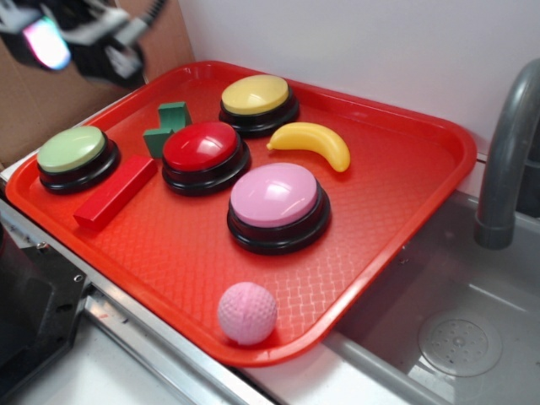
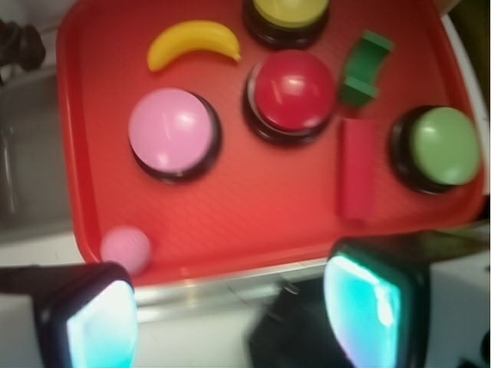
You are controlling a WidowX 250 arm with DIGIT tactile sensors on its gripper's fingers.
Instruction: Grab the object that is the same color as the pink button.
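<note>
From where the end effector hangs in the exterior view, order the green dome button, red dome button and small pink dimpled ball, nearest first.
1. Green dome button, at the tray's left edge, just below the end effector.
2. Red dome button, mid-tray.
3. Small pink dimpled ball, at the front rim, farthest.

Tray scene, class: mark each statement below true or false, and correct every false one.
1. The pink ball lies near the tray's edge, apart from the pink button. True.
2. The banana rests on top of the yellow button. False: it lies on the tray beside it.
3. The claw is shut on the ball. False: its fingers stand apart, holding nothing.
4. The red block lies between the green button and the red button. True.
5. Five buttons sit on the tray. False: four.
</note>
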